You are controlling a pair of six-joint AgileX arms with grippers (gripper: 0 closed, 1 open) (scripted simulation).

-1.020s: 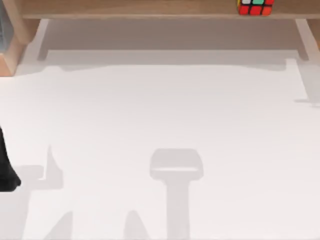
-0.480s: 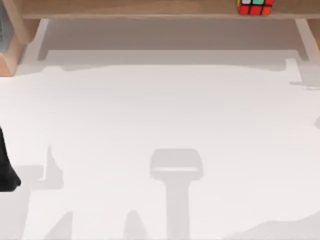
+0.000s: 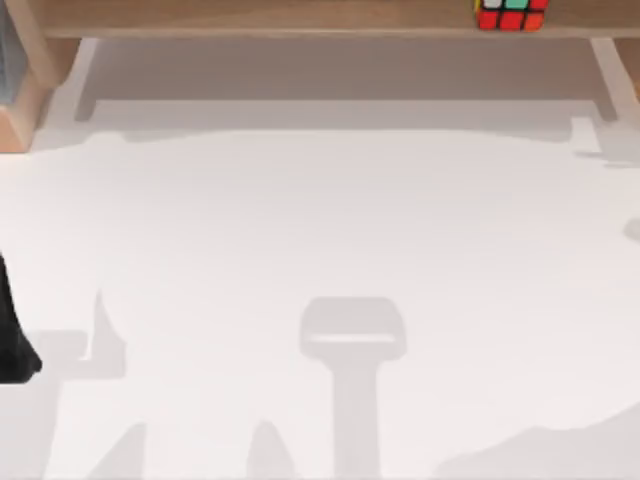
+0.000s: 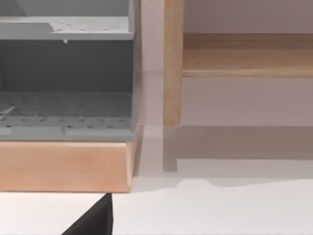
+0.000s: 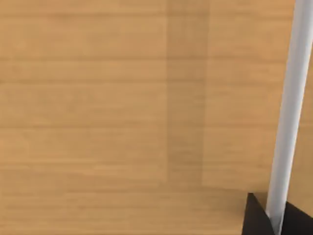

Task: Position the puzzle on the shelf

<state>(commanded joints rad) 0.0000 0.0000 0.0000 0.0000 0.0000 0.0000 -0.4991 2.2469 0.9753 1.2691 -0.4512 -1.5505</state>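
The puzzle [image 3: 511,14], a small cube with red, green and white stickers, rests on the shelf [image 3: 300,18], towards the right end of the long light-brown board, with nothing touching it. My left arm [image 3: 12,345] stands dark at the table's left edge, far from the cube. In the left wrist view a black bit of the left gripper [image 4: 95,220] lies low, facing the shelf's wooden leg [image 4: 172,63] and board [image 4: 244,54]. The right wrist view looks closely at light-brown wood [image 5: 122,112], with a dark bit of the right gripper [image 5: 255,216] beside a white strip [image 5: 288,107].
A grey perforated rack on a wooden base [image 4: 66,164] stands left of the shelf leg, at the table's far left corner [image 3: 20,100]. The white tabletop [image 3: 320,230] carries only soft shadows, one broad one at the front right [image 3: 560,450].
The broad shadow at the table's front right has spread leftwards and the small shadow by the right edge has shifted. The puzzle and my left arm have stayed still.
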